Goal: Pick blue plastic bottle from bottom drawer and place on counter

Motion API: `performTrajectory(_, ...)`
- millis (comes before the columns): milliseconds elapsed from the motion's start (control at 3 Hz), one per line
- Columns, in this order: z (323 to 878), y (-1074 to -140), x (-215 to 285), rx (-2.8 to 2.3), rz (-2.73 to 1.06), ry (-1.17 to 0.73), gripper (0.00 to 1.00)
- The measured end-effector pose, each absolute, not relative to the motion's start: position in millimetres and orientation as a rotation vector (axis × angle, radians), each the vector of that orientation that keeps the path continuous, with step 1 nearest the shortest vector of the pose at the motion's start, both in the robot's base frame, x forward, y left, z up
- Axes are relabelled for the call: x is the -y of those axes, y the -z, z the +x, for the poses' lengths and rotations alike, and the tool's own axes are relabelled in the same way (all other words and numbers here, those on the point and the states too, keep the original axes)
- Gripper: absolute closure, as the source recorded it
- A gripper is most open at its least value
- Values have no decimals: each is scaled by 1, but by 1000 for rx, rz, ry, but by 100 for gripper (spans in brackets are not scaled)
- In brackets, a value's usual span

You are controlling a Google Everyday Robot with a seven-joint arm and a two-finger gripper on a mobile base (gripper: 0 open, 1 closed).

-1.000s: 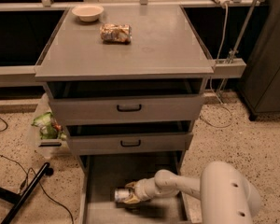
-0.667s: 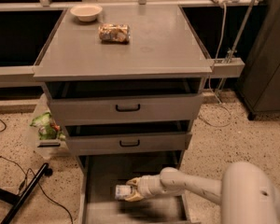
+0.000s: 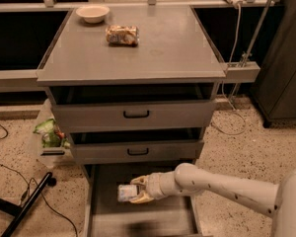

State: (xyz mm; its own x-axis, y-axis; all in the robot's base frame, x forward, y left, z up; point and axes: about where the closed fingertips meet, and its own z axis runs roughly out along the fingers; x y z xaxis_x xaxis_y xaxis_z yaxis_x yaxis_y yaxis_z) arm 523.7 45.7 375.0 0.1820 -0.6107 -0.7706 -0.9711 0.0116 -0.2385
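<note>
Holding one bottle (image 3: 126, 192): gripper (image 3: 139, 195) over bottom drawer (image 3: 164, 218).

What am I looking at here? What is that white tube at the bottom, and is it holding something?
That white tube is a robot's arm, reaching in from the lower right. One camera looks down on the scene from the front. At the arm's tip, the two-finger gripper is shut on a small see-through blue plastic bottle, over the wide grey bottom drawer, which is pulled open. Above are two grey drawers with black handles. On the flat grey counter lie a pale bowl and a shiny foil snack packet.
</note>
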Motion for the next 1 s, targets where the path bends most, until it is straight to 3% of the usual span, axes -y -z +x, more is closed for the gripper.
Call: performTrajectory(1000,529,-404,-46,-1499,-1718,-548,100)
